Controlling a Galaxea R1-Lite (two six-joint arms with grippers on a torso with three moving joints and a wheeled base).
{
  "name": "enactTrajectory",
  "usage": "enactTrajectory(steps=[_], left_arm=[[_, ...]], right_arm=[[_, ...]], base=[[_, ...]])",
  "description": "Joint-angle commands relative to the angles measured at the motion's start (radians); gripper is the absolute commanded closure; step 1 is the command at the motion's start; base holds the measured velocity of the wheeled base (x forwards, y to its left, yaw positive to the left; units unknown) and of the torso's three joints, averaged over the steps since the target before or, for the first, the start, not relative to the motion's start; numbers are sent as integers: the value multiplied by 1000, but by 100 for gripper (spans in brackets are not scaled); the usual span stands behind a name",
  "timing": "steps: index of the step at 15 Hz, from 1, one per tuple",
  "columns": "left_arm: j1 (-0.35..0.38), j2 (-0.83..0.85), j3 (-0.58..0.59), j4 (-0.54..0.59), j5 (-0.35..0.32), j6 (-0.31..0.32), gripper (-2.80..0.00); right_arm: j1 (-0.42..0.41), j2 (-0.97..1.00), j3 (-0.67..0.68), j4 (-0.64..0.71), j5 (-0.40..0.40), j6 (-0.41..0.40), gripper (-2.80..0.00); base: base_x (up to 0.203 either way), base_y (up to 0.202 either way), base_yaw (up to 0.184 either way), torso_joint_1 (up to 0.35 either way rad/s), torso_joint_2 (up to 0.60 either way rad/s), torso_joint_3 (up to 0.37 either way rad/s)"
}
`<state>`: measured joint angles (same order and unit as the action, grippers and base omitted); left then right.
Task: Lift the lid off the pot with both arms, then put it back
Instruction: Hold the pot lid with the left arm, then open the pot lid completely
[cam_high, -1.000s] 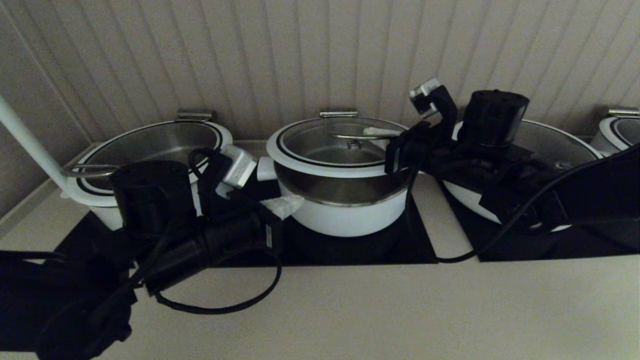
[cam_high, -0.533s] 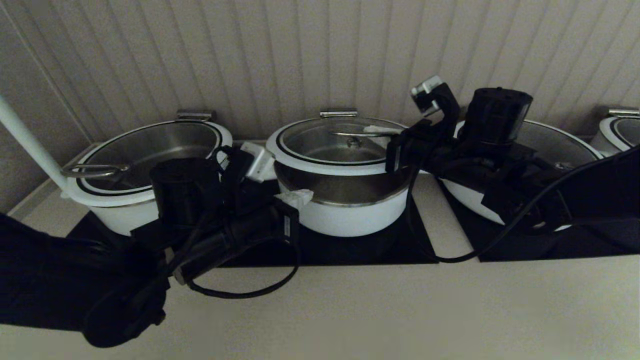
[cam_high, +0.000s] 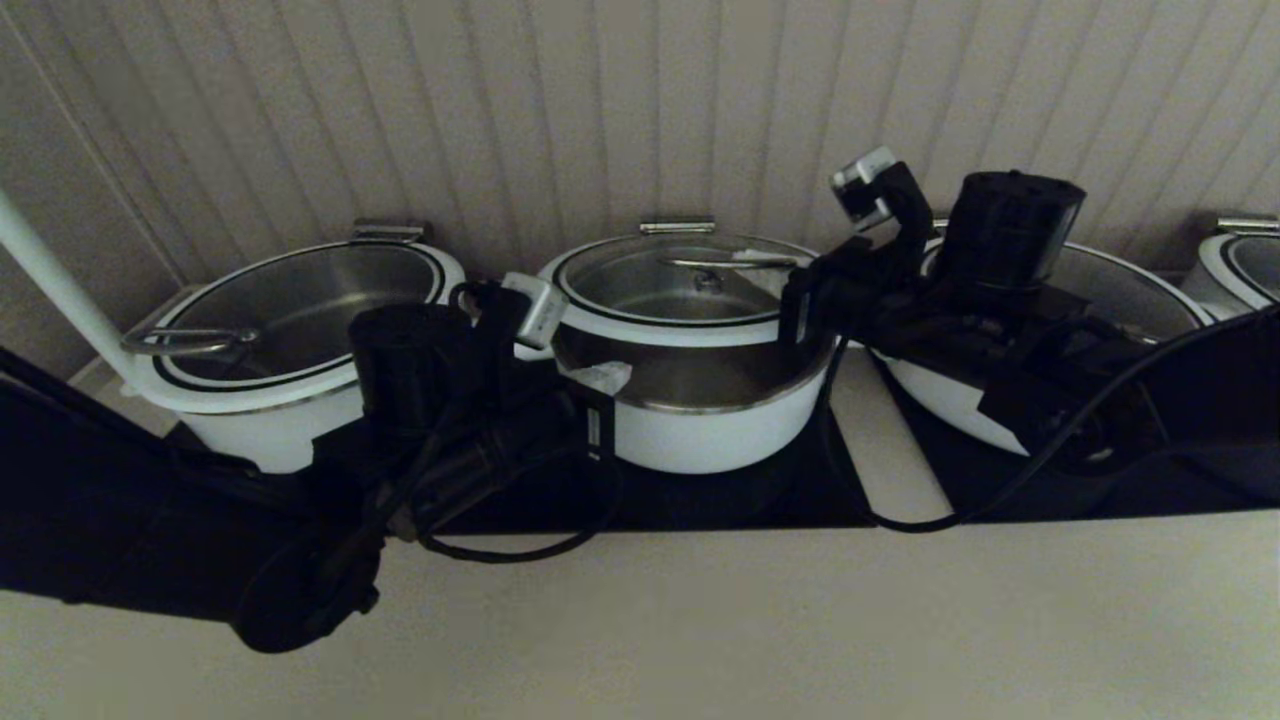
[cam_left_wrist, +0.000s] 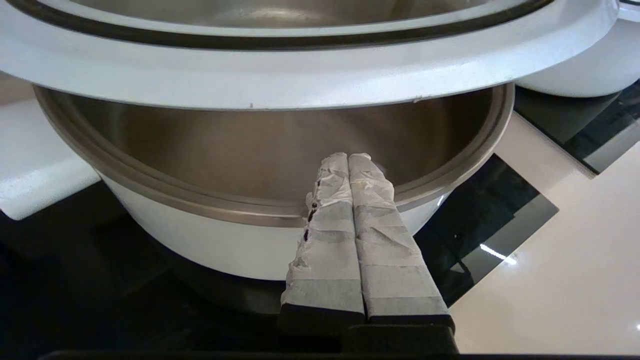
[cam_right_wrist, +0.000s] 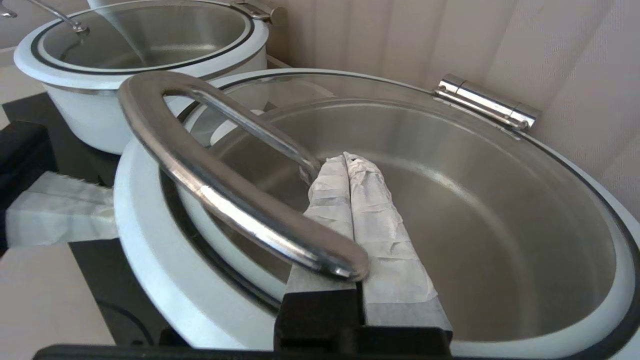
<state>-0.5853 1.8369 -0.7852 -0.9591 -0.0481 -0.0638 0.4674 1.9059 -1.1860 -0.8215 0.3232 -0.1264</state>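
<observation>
The pot (cam_high: 720, 440) stands in the middle of the row, white with a steel bowl (cam_left_wrist: 225, 150). Its lid (cam_high: 690, 332) is raised at the front and tilts back toward the hinge (cam_high: 677, 227), leaving a gap above the bowl. My left gripper (cam_high: 605, 377) is shut, its tips (cam_left_wrist: 348, 157) in that gap under the lid's white rim (cam_left_wrist: 300, 82), holding nothing. My right gripper (cam_high: 765, 263) is also shut and reaches under the lid's steel loop handle (cam_right_wrist: 210, 185), which rests across its fingers (cam_right_wrist: 380, 225).
A like white pot (cam_high: 300, 300) stands to the left, another (cam_high: 1100, 290) to the right behind my right arm, and a third (cam_high: 1245, 260) at the far right. All sit on black glass plates (cam_high: 760, 490). A white pole (cam_high: 50, 280) slants at the left. Pale counter (cam_high: 800, 620) lies in front.
My left arm has moved right and forward, and its shut fingers now reach under the lid's rim. The right gripper has stayed under the handle, a little higher.
</observation>
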Motion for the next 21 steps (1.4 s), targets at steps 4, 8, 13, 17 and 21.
enactTrajectory(steps=[4, 8, 13, 17, 21], left_arm=[[1, 7, -8, -6, 0, -1, 0], [1, 22, -40, -6, 12, -4, 0], [1, 22, -40, -6, 13, -11, 0], [1, 25, -40, -7, 14, -17, 0], [1, 38, -39, -26, 14, -17, 0]], right_arm=[[-1, -72, 100, -4, 2, -1, 0], [-2, -142, 158, 12, 1, 1, 0], [-3, -307, 243, 100, -3, 2, 0], [-4, -494, 341, 224, -34, 2, 0], [-12, -722, 361, 457, -44, 4, 0]], base=[[0, 0, 0, 0, 0, 0], [0, 0, 0, 0, 0, 0], [0, 0, 0, 0, 0, 0], [0, 0, 0, 0, 0, 0], [0, 0, 0, 0, 0, 0]])
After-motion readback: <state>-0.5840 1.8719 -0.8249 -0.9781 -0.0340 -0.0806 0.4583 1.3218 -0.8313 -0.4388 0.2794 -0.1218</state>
